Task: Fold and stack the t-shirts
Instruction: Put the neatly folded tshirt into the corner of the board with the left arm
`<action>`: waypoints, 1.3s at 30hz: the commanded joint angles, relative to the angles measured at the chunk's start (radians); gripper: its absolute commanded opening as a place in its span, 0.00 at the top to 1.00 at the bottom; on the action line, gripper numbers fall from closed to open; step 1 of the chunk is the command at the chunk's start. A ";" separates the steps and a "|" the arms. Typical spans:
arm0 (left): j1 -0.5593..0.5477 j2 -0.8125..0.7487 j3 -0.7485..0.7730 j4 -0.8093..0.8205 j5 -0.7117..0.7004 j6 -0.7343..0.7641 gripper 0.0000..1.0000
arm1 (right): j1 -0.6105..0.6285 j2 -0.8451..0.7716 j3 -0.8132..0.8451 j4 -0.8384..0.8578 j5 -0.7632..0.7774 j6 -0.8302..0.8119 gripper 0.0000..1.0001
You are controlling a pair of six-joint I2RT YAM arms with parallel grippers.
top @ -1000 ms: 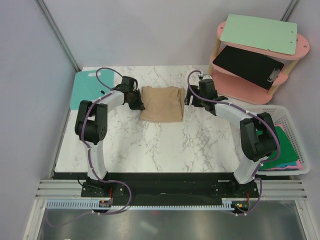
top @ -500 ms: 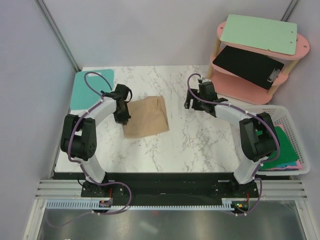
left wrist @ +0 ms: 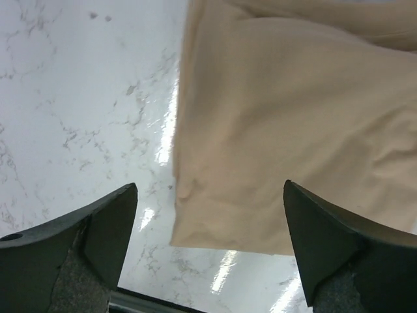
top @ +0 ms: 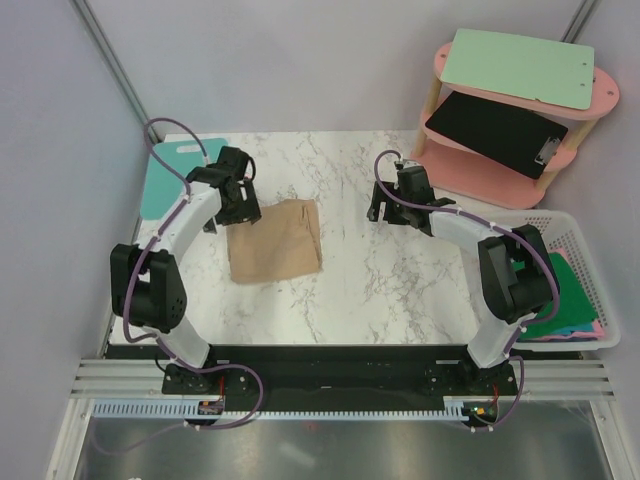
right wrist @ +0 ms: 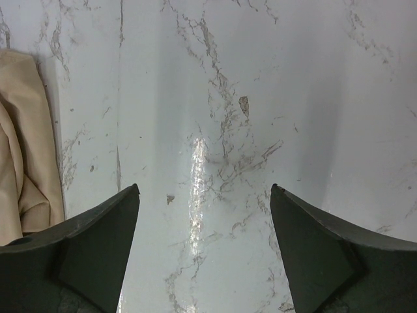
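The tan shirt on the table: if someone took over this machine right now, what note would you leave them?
Left gripper: open, empty, over an edge of the tan t-shirt.
Right gripper: open, empty, above bare table.
Done: the tan t-shirt lies folded, left of centre.
Left: coloured shirts in the white basket on the right need folding and stacking.

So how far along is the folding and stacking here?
Done: one tan t-shirt lies folded on the marble table. In hand: nothing. The left end effector hangs open over that shirt's edge, and the right end effector is open over bare marble. Left: the coloured t-shirts in the white basket are not yet folded, so there is no stack.
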 commanded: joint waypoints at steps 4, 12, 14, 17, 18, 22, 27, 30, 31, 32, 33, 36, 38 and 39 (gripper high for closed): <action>-0.202 0.102 0.250 0.048 0.037 0.058 0.19 | -0.009 0.008 0.011 0.006 0.006 -0.005 0.11; -0.361 0.386 0.492 0.046 0.102 0.064 0.98 | -0.036 0.018 0.032 -0.011 0.010 -0.007 0.11; -0.381 0.449 0.555 0.046 0.128 0.059 0.98 | -0.045 0.018 0.032 -0.013 0.012 -0.008 0.11; -0.391 0.515 0.611 0.047 0.149 0.050 0.98 | -0.052 0.014 0.026 -0.017 0.013 -0.008 0.11; -0.391 0.529 0.620 0.047 0.154 0.050 0.98 | -0.052 0.014 0.023 -0.016 0.013 -0.008 0.11; -0.389 0.599 0.663 0.046 0.149 0.044 0.98 | -0.060 0.019 0.016 -0.017 0.013 -0.010 0.09; -0.381 0.656 0.640 0.040 0.133 0.027 0.98 | -0.068 0.025 0.016 -0.023 0.009 -0.010 0.06; -0.362 0.648 0.599 0.043 0.122 0.010 0.98 | -0.072 0.019 0.011 -0.023 0.012 -0.008 0.05; -0.358 0.647 0.594 0.043 0.119 0.013 0.98 | -0.074 0.018 0.011 -0.023 0.012 -0.008 0.05; -0.355 0.644 0.588 0.044 0.116 0.018 0.98 | -0.075 0.018 0.013 -0.023 0.013 -0.008 0.04; -0.352 0.641 0.574 0.041 0.106 0.024 0.98 | -0.075 0.018 0.011 -0.025 0.010 -0.008 0.04; -0.335 0.615 0.528 0.043 0.103 0.027 0.98 | -0.077 0.018 0.014 -0.025 0.010 -0.008 0.04; -0.319 0.601 0.500 0.043 0.100 0.023 0.98 | -0.080 0.018 0.014 -0.025 0.010 -0.007 0.03; -0.308 0.590 0.473 0.043 0.097 0.023 0.98 | -0.080 0.019 0.014 -0.025 0.009 -0.005 0.03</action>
